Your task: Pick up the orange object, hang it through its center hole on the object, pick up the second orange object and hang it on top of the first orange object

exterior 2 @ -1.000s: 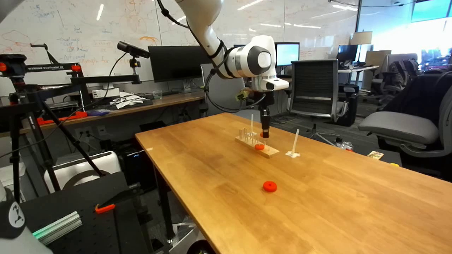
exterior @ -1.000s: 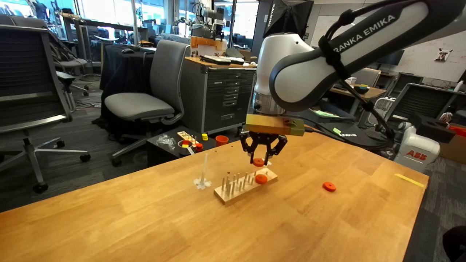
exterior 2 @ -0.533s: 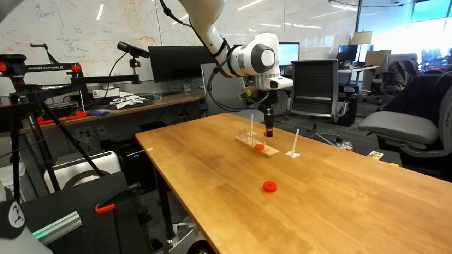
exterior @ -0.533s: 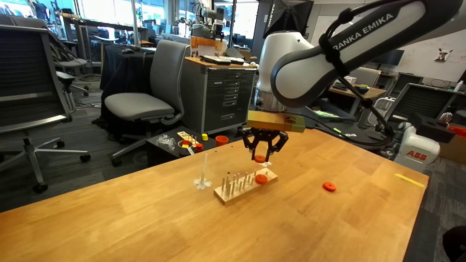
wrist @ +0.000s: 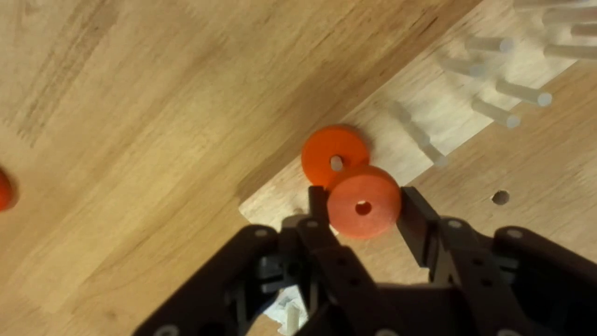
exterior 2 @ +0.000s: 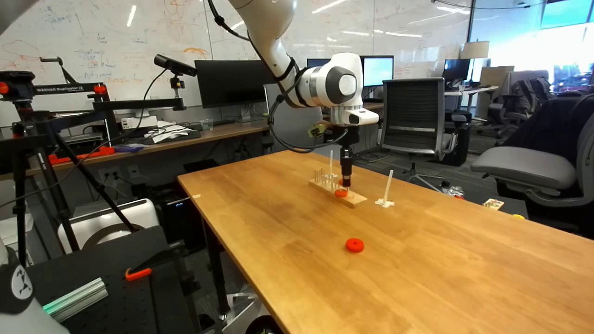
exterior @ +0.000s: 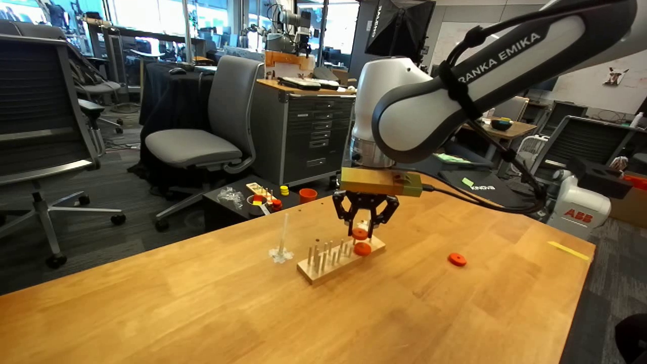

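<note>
The pincer (wrist: 365, 200) pinches an orange disc (wrist: 364, 225) above the wooden rack (exterior: 341, 266); there a second orange disc (wrist: 322, 154) sits around a peg (wrist: 336, 163). In an exterior view, the rack lies near the far edge of the tabletop (exterior: 252, 313); a third orange disc (exterior: 457, 259) lies between the rack and the yellow strip (exterior: 568, 250) by the right corner.
</note>
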Controlling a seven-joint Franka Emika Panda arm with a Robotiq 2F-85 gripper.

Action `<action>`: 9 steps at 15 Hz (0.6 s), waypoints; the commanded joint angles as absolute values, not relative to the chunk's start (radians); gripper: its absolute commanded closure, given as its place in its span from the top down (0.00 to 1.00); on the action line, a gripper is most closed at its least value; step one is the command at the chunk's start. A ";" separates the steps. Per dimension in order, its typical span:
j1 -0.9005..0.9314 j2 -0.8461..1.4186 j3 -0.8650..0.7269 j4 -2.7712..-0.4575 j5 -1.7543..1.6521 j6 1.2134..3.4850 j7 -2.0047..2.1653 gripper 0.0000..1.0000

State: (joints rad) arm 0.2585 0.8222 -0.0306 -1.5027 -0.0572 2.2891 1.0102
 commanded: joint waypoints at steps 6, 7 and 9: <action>0.270 0.828 -0.035 -1.500 -0.045 2.287 1.005 0.43; 0.270 0.828 -0.035 -1.500 -0.045 2.287 1.005 0.43; 0.270 0.828 -0.035 -1.500 -0.045 2.287 1.005 0.43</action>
State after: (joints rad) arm 0.2618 0.8266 -0.0249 -1.5033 -0.0550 2.2891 1.0097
